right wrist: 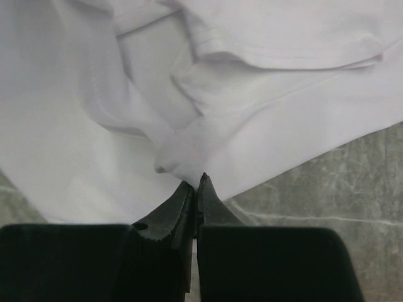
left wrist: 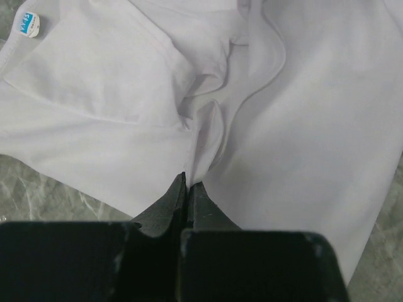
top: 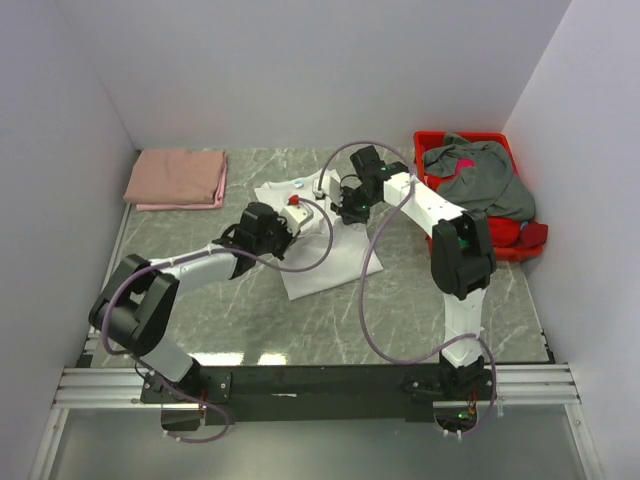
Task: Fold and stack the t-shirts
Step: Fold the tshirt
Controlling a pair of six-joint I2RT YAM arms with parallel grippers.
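A white t-shirt [top: 335, 258] lies crumpled in the middle of the table, its blue neck label [left wrist: 29, 25] at the far side. My left gripper [left wrist: 188, 184] is shut on a raised pinch of its cloth [left wrist: 208, 135]. From the right, my right gripper [right wrist: 196, 184] is shut on another fold of the same white t-shirt [right wrist: 264, 135] near its edge. In the top view both grippers sit over the shirt's far half, the left [top: 295, 219] and the right [top: 350, 205] close together. A folded salmon-pink t-shirt [top: 177, 178] rests at the far left.
A red plastic bin [top: 470, 150] at the far right holds a grey t-shirt [top: 485, 180] and red cloth [top: 528, 236] spilling over its near side. Mauve cables loop over the marbled table [top: 250, 320]. White walls close in on three sides.
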